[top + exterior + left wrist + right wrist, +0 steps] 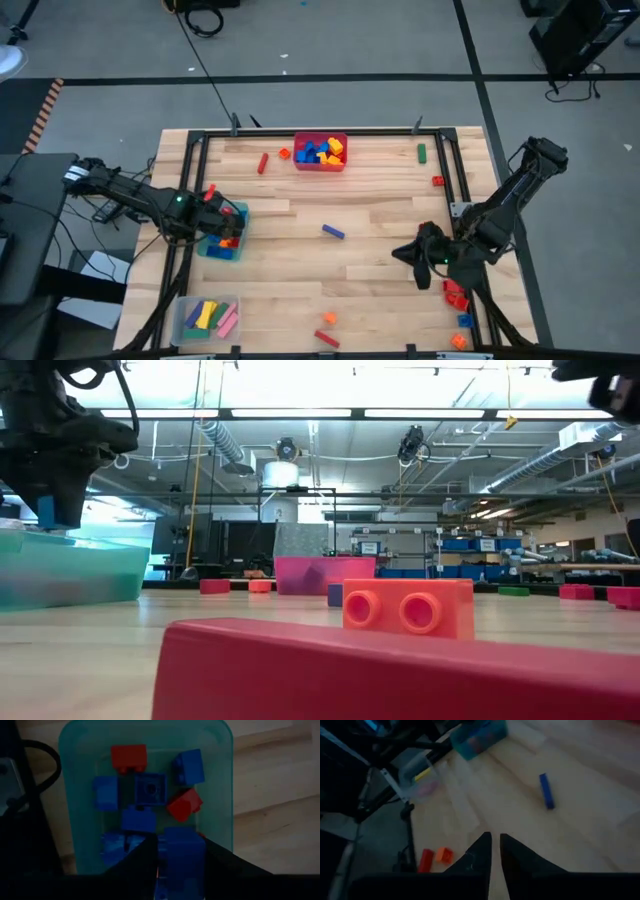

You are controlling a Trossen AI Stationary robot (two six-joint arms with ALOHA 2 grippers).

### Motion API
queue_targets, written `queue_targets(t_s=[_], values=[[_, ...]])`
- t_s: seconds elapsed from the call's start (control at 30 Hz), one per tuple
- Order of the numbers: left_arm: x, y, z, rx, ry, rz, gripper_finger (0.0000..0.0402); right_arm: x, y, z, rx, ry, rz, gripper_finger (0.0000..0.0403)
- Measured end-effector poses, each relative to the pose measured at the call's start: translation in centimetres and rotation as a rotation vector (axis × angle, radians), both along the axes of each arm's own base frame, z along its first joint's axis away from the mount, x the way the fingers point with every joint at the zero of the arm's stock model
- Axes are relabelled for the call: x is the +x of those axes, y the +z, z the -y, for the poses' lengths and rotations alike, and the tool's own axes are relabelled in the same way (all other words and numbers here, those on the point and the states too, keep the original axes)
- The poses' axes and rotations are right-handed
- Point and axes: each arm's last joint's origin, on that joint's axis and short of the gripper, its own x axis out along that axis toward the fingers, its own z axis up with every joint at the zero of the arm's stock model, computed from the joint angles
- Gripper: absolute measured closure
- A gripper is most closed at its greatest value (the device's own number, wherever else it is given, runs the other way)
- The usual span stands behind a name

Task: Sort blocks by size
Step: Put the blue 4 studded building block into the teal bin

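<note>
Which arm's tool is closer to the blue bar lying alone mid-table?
Right. The right tool sits off to one side of the blue bar, near the table's right edge; the left tool is farther off, over the teal bin.

Bare wood surrounds 1 blue bar mid-table; the red bin blocks the far edge.

Looking down into a teal bin on a light wooden table. Inside the bin, blue and red blocks: a red brick by the far wall, a blue brick beside it, a blue square hollow-side-up brick at the centre, another red brick tilted. Between the left gripper's two dark fingers, a blue block, just above the bin's contents.
</note>
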Motion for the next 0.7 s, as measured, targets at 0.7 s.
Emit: queue_targets(t_s=[0.7], values=[[0.0, -0.5, 0.0, -0.009, 0.066, 0.008, 0.0274, 1.5, -0.1, 1.7, -0.048, 0.101, -0.096, 0.0259]])
